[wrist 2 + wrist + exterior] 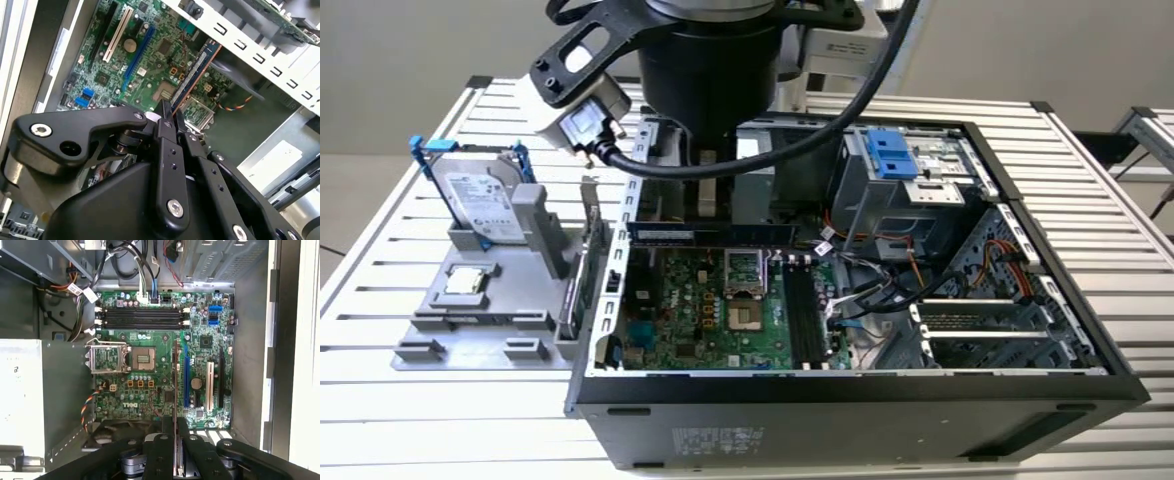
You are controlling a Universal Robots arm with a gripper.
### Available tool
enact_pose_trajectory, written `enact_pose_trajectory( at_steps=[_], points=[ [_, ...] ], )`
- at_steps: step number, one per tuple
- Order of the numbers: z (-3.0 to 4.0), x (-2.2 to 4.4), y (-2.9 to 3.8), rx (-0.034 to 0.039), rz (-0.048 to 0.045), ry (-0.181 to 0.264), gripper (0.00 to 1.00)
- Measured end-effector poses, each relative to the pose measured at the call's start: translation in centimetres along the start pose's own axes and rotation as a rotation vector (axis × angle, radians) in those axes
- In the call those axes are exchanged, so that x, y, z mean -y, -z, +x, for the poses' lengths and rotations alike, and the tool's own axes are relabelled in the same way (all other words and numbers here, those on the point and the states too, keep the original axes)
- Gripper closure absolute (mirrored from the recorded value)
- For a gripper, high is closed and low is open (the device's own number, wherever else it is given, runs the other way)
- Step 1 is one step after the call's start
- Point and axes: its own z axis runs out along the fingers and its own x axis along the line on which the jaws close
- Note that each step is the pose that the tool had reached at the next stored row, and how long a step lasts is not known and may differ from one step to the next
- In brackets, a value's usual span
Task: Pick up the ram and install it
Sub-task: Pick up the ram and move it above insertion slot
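aloft, claw (171,114) clamped on the ram (194,75), edge-on above the open motherboard (150,395).

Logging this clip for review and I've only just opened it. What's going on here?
The robot arm's gripper is shut on the ram and holds it on edge above the motherboard inside the open computer case. The black memory slots look empty, and the stick is not seated in them. A hard drive stands on a grey fixture outside the case, on the exterior view's left.
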Motion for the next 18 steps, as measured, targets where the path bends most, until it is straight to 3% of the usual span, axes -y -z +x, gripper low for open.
enact_pose_trajectory(
  at_steps=[18],
  points=[
    [0.05,-3.75,-0.08,0.0000,0.0001,0.000,1.00]
  ],
)
